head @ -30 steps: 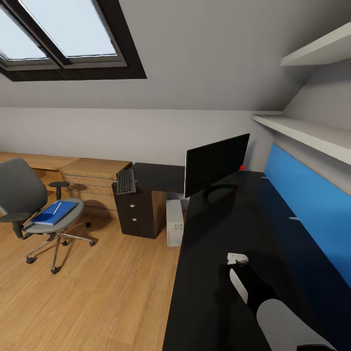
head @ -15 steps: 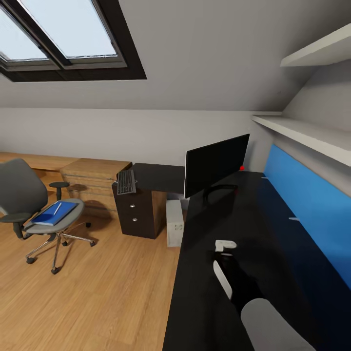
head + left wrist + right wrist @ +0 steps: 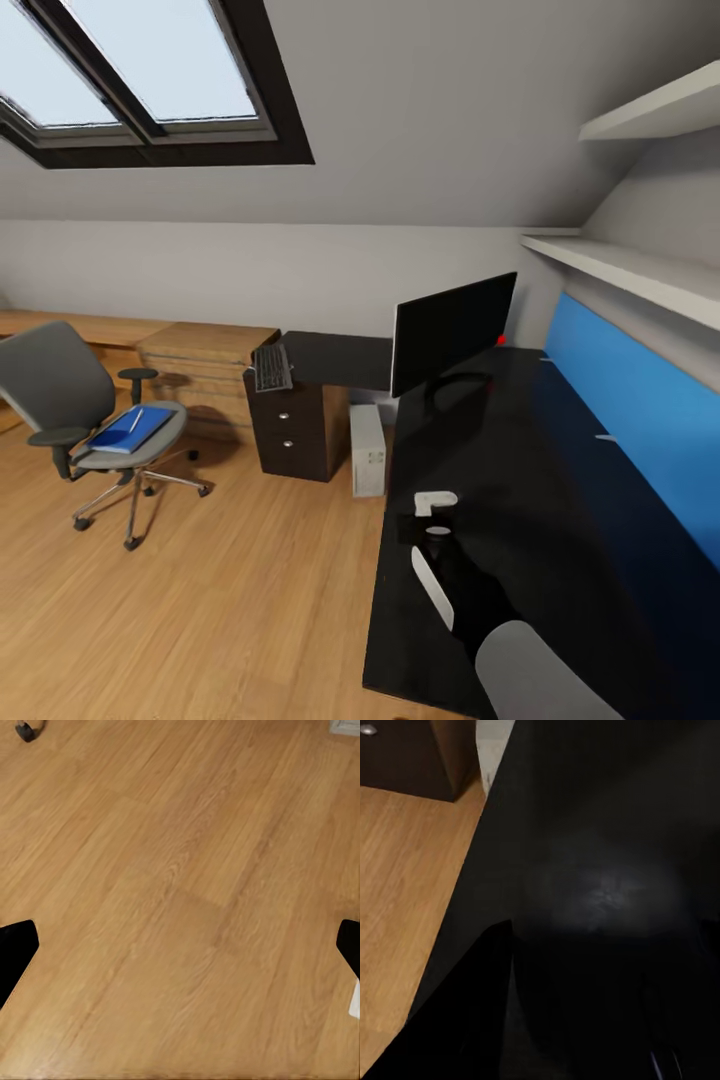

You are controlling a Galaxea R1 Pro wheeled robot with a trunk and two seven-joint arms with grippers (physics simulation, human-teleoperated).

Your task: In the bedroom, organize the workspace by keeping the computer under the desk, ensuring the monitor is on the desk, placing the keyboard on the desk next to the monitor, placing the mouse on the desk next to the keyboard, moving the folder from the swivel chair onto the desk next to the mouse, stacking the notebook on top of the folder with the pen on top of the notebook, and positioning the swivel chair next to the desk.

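The desk (image 3: 560, 480) runs along the blue wall panel (image 3: 640, 420) and turns toward the drawer pedestal (image 3: 290, 435) at its far end. The monitor (image 3: 452, 332) stands upright on the desk near the corner, and the keyboard (image 3: 271, 367) lies on the far wing above the pedestal, partly over the edge. The computer (image 3: 368, 450) stands on the floor (image 3: 200, 600) between the pedestal and the desk's long side. The chair (image 3: 85, 420) stands well apart from the desk, with the folder (image 3: 128, 431) on its seat and the pen (image 3: 135, 420) lying on top of the folder. The right gripper (image 3: 432, 515) hovers over the near end of the desk (whether its fingers are apart I cannot tell). In the left wrist view the left gripper (image 3: 180, 945) hangs over bare floor, its dark fingertips (image 3: 15, 949) spread wide apart.
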